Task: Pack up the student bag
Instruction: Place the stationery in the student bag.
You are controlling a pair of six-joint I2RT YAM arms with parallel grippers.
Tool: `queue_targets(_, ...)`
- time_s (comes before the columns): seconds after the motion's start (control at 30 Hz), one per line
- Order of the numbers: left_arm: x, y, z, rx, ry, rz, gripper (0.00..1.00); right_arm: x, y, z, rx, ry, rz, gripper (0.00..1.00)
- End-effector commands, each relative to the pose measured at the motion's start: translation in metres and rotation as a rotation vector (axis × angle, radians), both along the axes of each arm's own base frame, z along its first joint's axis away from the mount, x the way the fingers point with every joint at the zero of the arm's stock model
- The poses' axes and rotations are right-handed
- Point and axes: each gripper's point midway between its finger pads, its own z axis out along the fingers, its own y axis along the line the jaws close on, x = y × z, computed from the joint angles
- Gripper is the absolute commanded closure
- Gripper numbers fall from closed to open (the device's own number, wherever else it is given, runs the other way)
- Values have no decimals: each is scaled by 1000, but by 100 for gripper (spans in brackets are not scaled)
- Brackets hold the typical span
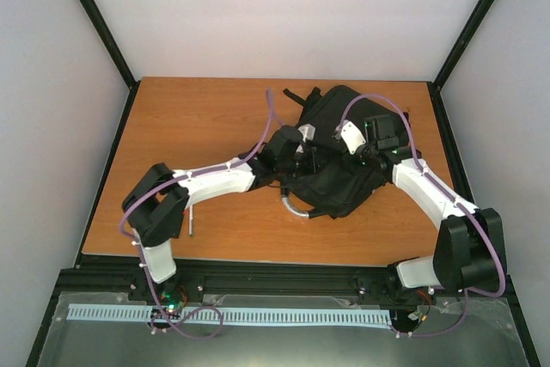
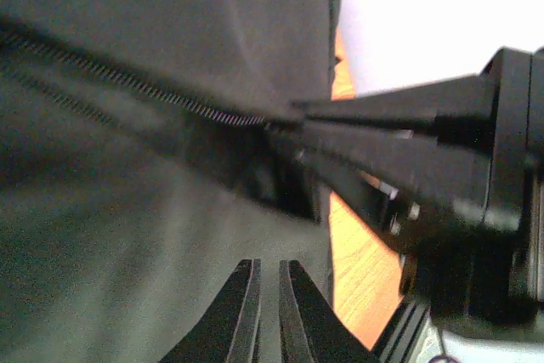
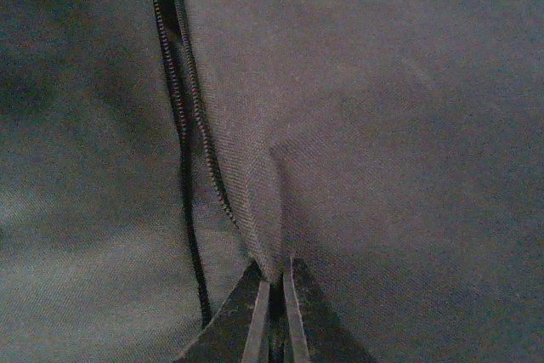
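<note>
I see the black backpack (image 1: pixel 344 182) filling the far right of the table (image 1: pixel 198 118). The left arm (image 1: pixel 215 180) and right arm (image 1: pixel 430 186) reach in above it. The left gripper (image 2: pixel 268 265) and right gripper (image 3: pixel 274 271) meet close together over its middle, leaving little room there. The table's left half is bare wood, open to pass, apart from a small grey stick (image 1: pixel 191 219) beside the left arm.

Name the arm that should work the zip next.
Left, probably. The right pincer is shut on a fold of the student bag beside the zip, anchoring it; the left pincer sits by the zip, seemingly empty.
</note>
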Motion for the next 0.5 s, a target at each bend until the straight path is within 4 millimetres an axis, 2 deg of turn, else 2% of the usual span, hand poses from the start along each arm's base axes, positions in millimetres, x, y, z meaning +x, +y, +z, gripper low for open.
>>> queue_targets(0.0,-23,40,-9,148,3,10,92,2,10,-5,23,-1,37,96)
queue_targets(0.23,-43,139,-10,483,-93,125,78,-3,17,-20,28,71,81,94)
queue_targets(0.27,-46,155,-12,530,-90,148,72,-4,18,-23,30,83,84,90)
queue_targets(0.37,-56,197,-25,650,-51,212,47,-7,22,-25,50,110,100,75)
queue_targets(0.47,-64,238,-40,740,-17,294,35,-9,24,-23,66,117,104,65)
